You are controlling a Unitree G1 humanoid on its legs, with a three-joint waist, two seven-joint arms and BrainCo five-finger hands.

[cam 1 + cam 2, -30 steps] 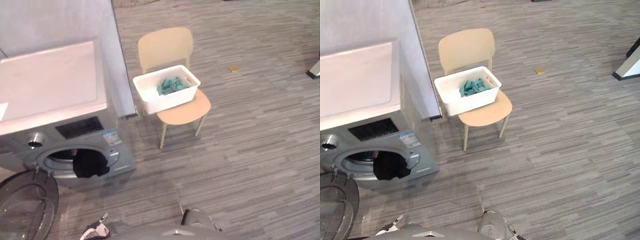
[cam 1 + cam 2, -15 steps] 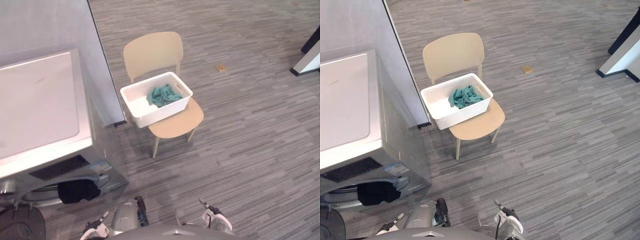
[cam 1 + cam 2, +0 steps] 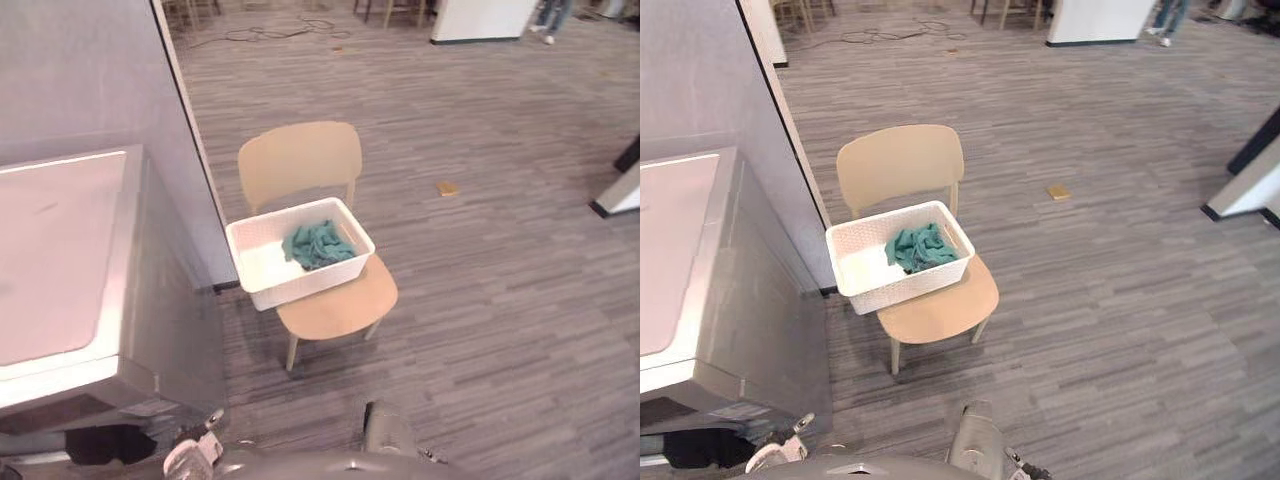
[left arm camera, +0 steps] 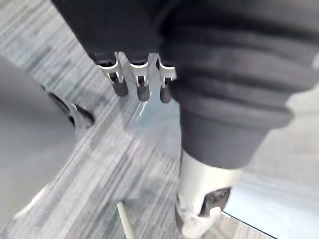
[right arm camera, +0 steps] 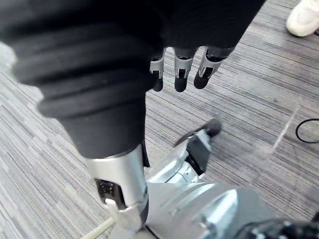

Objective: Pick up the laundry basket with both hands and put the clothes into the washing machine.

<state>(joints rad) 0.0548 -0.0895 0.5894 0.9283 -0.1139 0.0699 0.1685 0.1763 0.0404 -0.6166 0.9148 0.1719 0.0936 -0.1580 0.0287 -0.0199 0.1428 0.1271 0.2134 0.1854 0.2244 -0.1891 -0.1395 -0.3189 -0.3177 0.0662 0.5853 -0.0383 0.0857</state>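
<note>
A white laundry basket (image 3: pixel 303 286) stands on the seat of a beige chair (image 3: pixel 298 165), beside the washing machine (image 3: pixel 55 265) at the left. Teal clothes (image 3: pixel 318 243) lie bunched in the basket's right half. A dark cloth (image 3: pixel 100 443) hangs from the machine's front, low in the eye views. My left hand (image 4: pixel 140 85) hangs over the grey floor with straight fingers, holding nothing. My right hand (image 5: pixel 181 71) hangs the same way, fingers straight and empty. Both hands are well short of the basket.
A grey partition wall (image 3: pixel 90 70) rises behind the machine and left of the chair. A small yellow item (image 3: pixel 447 187) lies on the floor right of the chair. A white pillar base (image 3: pixel 480 20) and a person's legs (image 3: pixel 548 14) stand far back; a person's white shoe (image 5: pixel 304 19) is near.
The whole picture has shifted: the camera moved, so the machine's front and door slid out at the lower left and more far floor shows. Basket, chair and clothes have not moved.
</note>
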